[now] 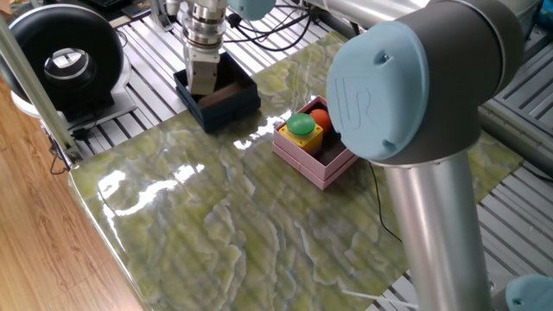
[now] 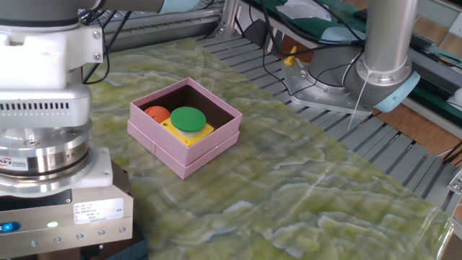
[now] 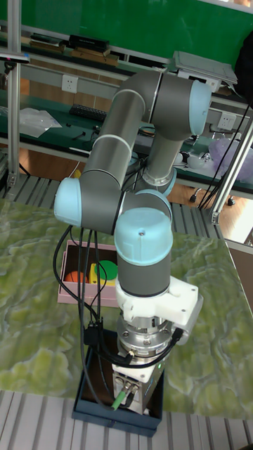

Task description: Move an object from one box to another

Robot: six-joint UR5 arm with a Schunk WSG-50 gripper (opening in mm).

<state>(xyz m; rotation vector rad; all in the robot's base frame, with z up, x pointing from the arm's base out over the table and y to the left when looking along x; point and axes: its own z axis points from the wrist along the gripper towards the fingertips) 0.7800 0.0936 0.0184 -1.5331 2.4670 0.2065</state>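
One fixed view looks down from beside the arm's near elbow. The other fixed view sits close behind the wrist, facing the opposite way. The tall fixed view faces the arm frontally. All share the pink box (image 1: 315, 147) (image 2: 184, 128) (image 3: 70, 281).

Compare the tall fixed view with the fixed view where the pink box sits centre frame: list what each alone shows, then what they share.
Only the tall fixed view shows the arm's whole folded shape and the green wall behind. Only the other fixed view shows the arm's base column bolted beyond the mat, and the pink box's dark inside unobstructed. Both show the pink box, the orange ball, the green-topped yellow block and the marbled green mat.
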